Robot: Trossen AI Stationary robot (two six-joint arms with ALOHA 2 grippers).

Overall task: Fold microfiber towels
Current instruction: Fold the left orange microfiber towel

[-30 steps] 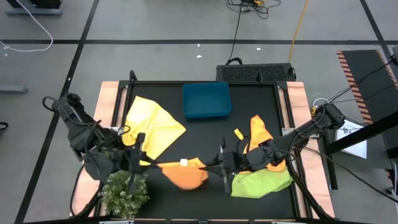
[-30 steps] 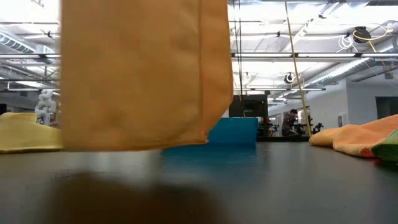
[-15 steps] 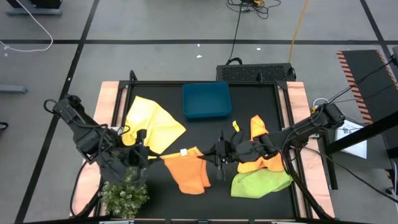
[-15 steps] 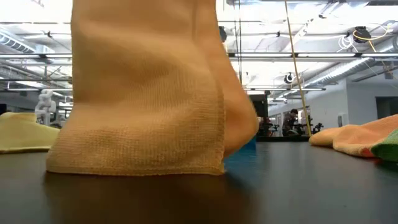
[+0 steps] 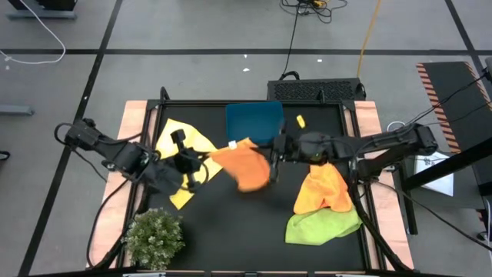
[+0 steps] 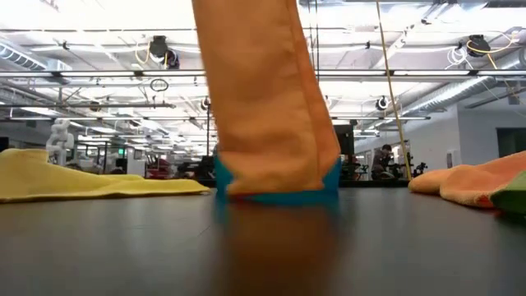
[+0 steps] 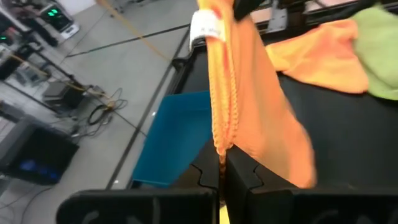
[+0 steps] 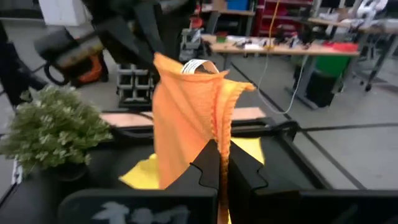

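An orange microfiber towel (image 5: 244,166) with a white tag (image 5: 232,145) hangs between my two grippers, just in front of the blue bin (image 5: 254,121). My left gripper (image 5: 206,158) is shut on its left end and my right gripper (image 5: 271,151) on its right end. In the low view the towel (image 6: 267,99) hangs in folds before the bin (image 6: 333,182); whether its lower edge touches the table, I cannot tell. A yellow towel (image 5: 179,143) lies at the far left, partly under my left arm. Another orange towel (image 5: 324,188) and a lime green one (image 5: 323,225) lie at the right. My left gripper pinches the towel's stitched hem (image 7: 219,138) between its two fingers, at the towel's left end. The fingers come about level from the table's left. The towel hangs slack from the held edge. My right gripper pinches the stitched hem (image 8: 221,132) between its two fingers, at the towel's right end. The fingers come about level from the table's right. The cloth bunches in folds toward the tag (image 8: 196,65) and hangs below.
A small bushy plant (image 5: 154,238) stands at the near left corner. A small yellow part of my right arm shows right of the bin. Bare black tabletop (image 5: 238,223) shows in the near middle, between the plant and the lime green towel.
Both grippers have gone from the table's near side toward the far edge and the blue bin, and closer together. The orange towel has gone with them: half a second ago its lower end lay on the table, and now it hangs narrower in front of the bin.
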